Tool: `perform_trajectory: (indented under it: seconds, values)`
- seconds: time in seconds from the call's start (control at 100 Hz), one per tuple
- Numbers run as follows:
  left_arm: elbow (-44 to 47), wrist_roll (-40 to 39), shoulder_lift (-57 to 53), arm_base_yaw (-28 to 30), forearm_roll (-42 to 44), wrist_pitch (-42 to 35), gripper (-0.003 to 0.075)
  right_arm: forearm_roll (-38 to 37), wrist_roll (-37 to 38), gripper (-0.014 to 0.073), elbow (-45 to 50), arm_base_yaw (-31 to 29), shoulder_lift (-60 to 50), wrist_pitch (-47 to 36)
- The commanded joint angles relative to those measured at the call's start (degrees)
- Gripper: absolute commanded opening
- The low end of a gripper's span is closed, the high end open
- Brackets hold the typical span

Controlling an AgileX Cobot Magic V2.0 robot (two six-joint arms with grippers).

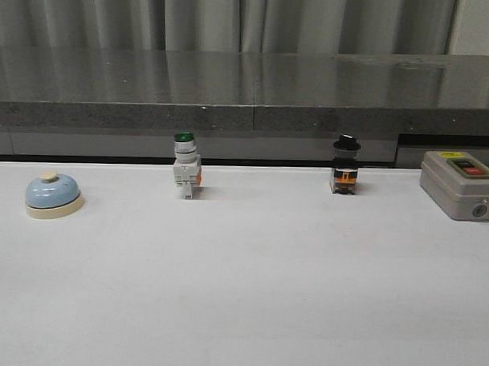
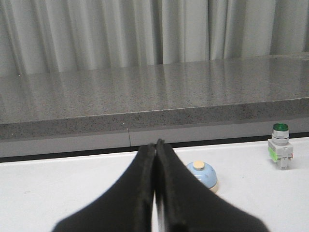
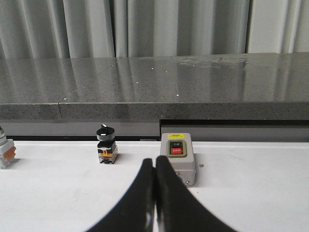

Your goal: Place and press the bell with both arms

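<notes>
The light-blue bell [image 1: 54, 195] with a cream base and cream button stands upright on the white table at the far left. It also shows in the left wrist view [image 2: 203, 175], just beyond and beside the fingertips. My left gripper [image 2: 155, 143] is shut and empty, short of the bell. My right gripper [image 3: 155, 161] is shut and empty, in front of the grey box. Neither arm shows in the front view.
A white switch with a green cap [image 1: 186, 165] stands at the back centre-left. A black-capped switch [image 1: 345, 165] stands at the back centre-right. A grey box with a red button [image 1: 461, 184] sits at the far right. A grey stone ledge [image 1: 247, 95] runs behind the table.
</notes>
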Motion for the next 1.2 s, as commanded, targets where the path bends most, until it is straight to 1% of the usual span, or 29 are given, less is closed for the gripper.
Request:
perform_trajectory:
  seconds: [0.0,0.39,0.51,0.67,0.8,1.0,1.19]
  values:
    - [2.35,-0.35,-1.70,0.17,0.00,-4.82,-0.0020,-0.05,-0.12,-0.0060,-0.81,-0.30,-1.06,-4.39]
    - [1.17,-0.35,-1.70,0.17,-0.42,-5.27,-0.0020,-0.05,-0.12,-0.0060,-0.81,-0.30,-1.06,-4.39]
    - [-2.26,-0.35,-0.48,0.17,-1.34,-1.95,-0.0020,-0.05,-0.12,-0.0060,-0.81,-0.30,-1.06,-4.39]
    - [-9.67,-0.35,5.55,0.17,-1.34,2.26,-0.0020,-0.05,-0.12,-0.0060,-0.81,-0.30,-1.06,-4.39]
    - [-17.81,-0.35,13.97,0.17,-1.61,5.59,-0.0020,-0.05,-0.12,-0.0060,-0.81,-0.30,-1.06,-4.39]
    - [-31.24,-0.35,27.57,0.17,-5.72,14.20,-0.0020,-0.05,-0.12,-0.0060,-0.81,-0.30,-1.06,-4.39]
    - [-42.34,-0.35,40.14,0.17,-5.89,23.44,-0.0020,-0.05,-0.12,-0.0060,-0.81,-0.30,-1.06,-4.39]
